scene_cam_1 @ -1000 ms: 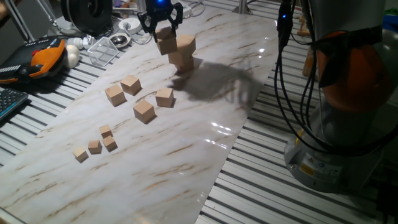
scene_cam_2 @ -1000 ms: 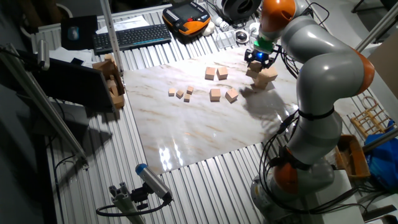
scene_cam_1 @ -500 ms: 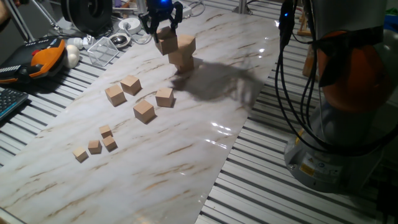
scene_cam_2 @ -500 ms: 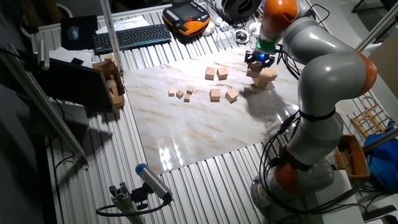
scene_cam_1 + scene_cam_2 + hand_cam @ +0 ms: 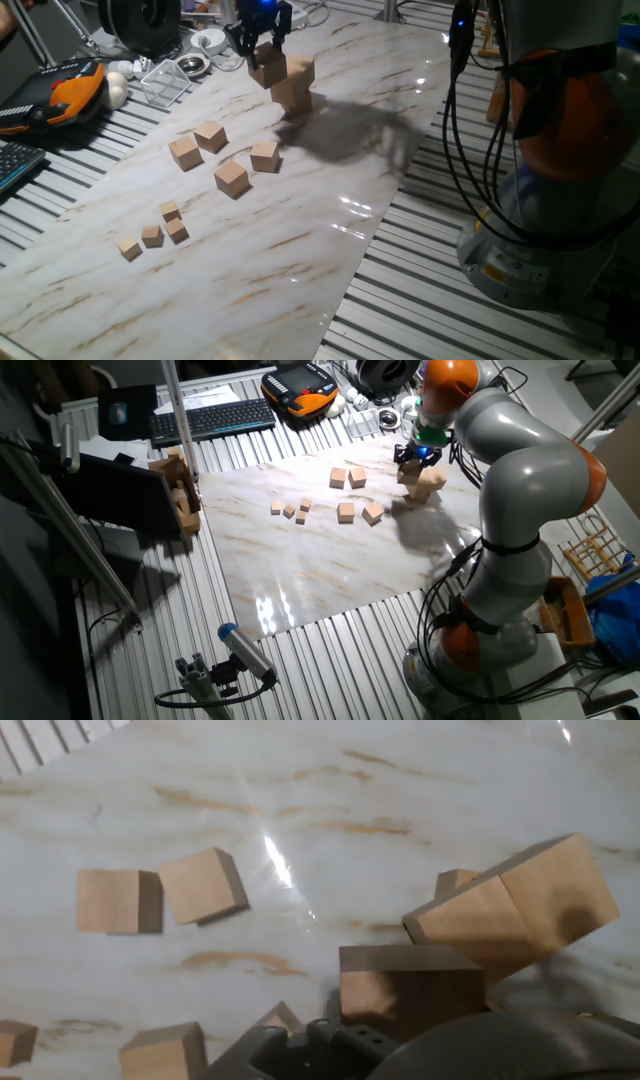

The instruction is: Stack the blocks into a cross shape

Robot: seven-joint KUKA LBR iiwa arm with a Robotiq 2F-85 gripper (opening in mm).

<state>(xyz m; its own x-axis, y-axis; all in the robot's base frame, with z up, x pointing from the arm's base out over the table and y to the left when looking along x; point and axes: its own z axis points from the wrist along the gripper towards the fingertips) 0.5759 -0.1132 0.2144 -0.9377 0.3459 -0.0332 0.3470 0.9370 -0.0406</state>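
Wooden block point(image 5: 266, 66) sits between the fingers point(image 5: 240, 38) (beside the stack point(image 5: 293, 84)).

A white marbled board point(image 5: 300, 250) carries four loose blocks point(image 5: 232, 178) and four small cubes point(image 5: 152, 236).

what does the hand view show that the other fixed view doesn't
Only the hand view shows, close up, the held block just off the stack, and the marble top. Only the other fixed view shows the arm, the keyboard, the four small cubes and the tool. Both share the loose blocks.
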